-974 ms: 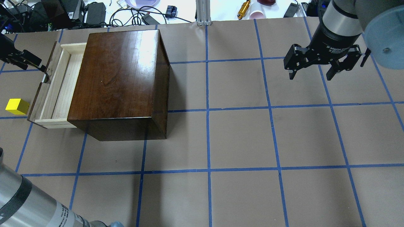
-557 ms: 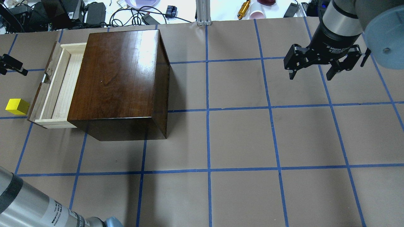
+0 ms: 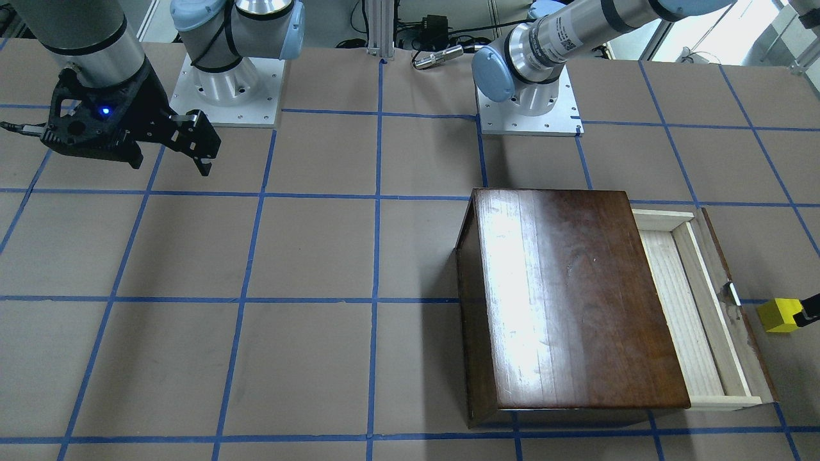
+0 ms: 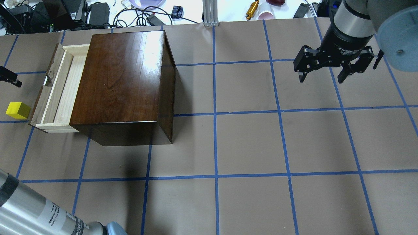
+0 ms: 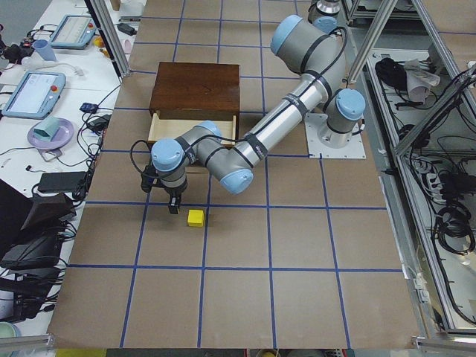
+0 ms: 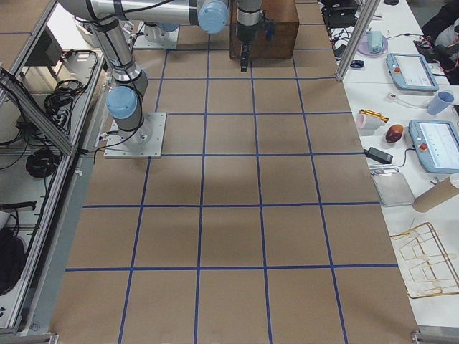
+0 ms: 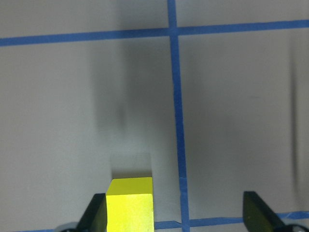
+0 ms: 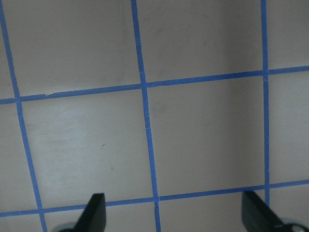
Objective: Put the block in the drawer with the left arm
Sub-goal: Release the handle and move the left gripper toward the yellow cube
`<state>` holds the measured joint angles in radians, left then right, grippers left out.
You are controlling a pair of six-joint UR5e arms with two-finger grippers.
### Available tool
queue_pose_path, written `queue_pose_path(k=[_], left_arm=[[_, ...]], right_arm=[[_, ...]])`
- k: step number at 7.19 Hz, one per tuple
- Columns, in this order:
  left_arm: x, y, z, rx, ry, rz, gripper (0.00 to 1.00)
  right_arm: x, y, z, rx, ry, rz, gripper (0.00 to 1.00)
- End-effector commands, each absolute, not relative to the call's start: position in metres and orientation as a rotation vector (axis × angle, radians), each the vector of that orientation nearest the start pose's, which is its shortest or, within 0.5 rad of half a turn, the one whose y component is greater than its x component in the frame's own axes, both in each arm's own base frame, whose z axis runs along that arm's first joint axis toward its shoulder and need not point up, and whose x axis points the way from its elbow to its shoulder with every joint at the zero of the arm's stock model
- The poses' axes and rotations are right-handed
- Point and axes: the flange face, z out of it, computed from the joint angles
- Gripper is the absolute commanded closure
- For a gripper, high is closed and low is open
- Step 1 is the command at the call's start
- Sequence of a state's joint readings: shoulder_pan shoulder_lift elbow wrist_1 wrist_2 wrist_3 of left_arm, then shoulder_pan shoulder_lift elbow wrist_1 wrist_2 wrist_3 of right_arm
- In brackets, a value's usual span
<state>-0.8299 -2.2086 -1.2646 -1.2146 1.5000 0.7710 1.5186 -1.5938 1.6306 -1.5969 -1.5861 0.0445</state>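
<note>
The yellow block (image 4: 18,110) lies on the table just outside the drawer's dark front; it also shows in the front view (image 3: 778,315) and the left side view (image 5: 195,217). The drawer (image 4: 60,88) of the dark-brown box (image 4: 124,81) is pulled open, and its pale wood tray is empty. My left gripper (image 7: 176,217) is open and empty, hovering over the table. In its wrist view the block (image 7: 129,205) sits just inside one finger (image 7: 95,212). Only the gripper's tip (image 4: 9,76) shows at the overhead view's left edge. My right gripper (image 4: 321,78) is open and empty, far to the right.
Blue tape lines grid the brown table. Cables, a purple plate and small tools lie beyond the far edge (image 4: 143,13). The left arm's forearm (image 4: 36,215) crosses the near left corner. The drawer's knob (image 3: 732,293) points toward the block.
My left gripper has drawn away from the drawer's knob, moving left to the overhead view's edge. The drawer, block and right arm have not moved.
</note>
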Motion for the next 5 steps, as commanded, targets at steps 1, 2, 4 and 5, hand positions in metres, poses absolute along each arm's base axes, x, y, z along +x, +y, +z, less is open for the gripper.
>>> queue_pose_path(k=[1, 2, 4, 5], left_arm=[[0.403, -0.631, 0.248, 0.018, 3.169, -0.097, 0.0], [0.406, -0.631, 0.237, 0.015, 3.17, -0.068, 0.0], [0.411, -0.627, 0.222, 0.017, 3.132, 0.037, 0.0], [0.412, -0.626, 0.213, 0.022, 3.139, 0.056, 0.0]], right_arm=[[0.107, -0.487, 0.472, 0.152, 3.153, 0.017, 0.0], [0.107, -0.487, 0.472, 0.152, 3.153, 0.017, 0.0], [0.107, -0.487, 0.472, 0.152, 3.153, 0.017, 0.0], [0.107, -0.487, 0.472, 0.152, 3.153, 0.019, 0.0]])
